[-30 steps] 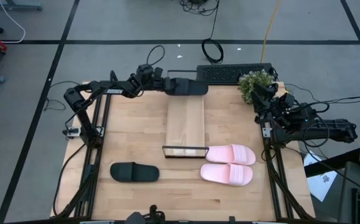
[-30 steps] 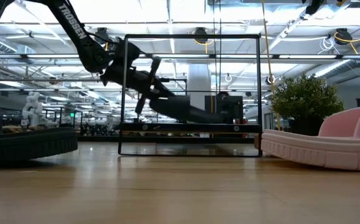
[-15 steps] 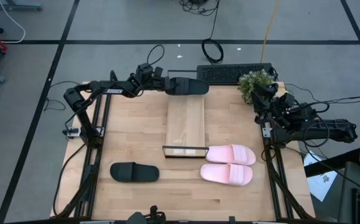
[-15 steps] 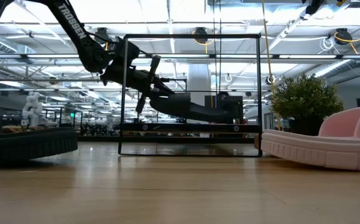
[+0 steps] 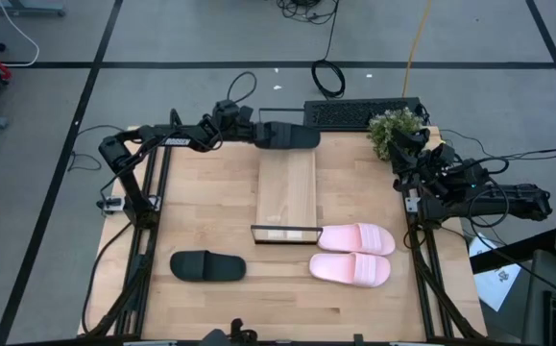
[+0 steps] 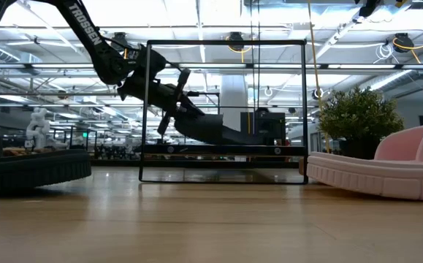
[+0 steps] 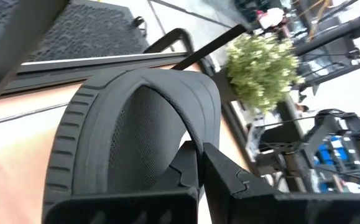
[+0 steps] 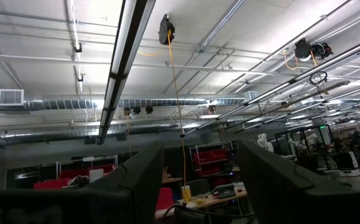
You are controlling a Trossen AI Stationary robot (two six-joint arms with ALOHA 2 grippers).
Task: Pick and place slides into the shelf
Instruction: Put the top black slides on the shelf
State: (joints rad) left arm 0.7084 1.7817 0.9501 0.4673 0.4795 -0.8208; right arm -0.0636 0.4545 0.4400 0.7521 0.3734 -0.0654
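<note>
Comparing with the frame a second earlier, almost nothing is found changed: the held black slide is seen nudged slightly toward the left arm and, in the low view, tipped a little less steeply toe-down. The wooden tabletop is unaltered. The shelf, a long pale plank with a thin black frame at its near end, lies at the middle of the table. The pink pair is lying side by side just right of that frame, and the other black slide rests near the front left. The left gripper is clamped on the matte, ribbed-strapped black slide above the shelf's far end. The right gripper is parked by the potted plant, fingers spread.
</note>
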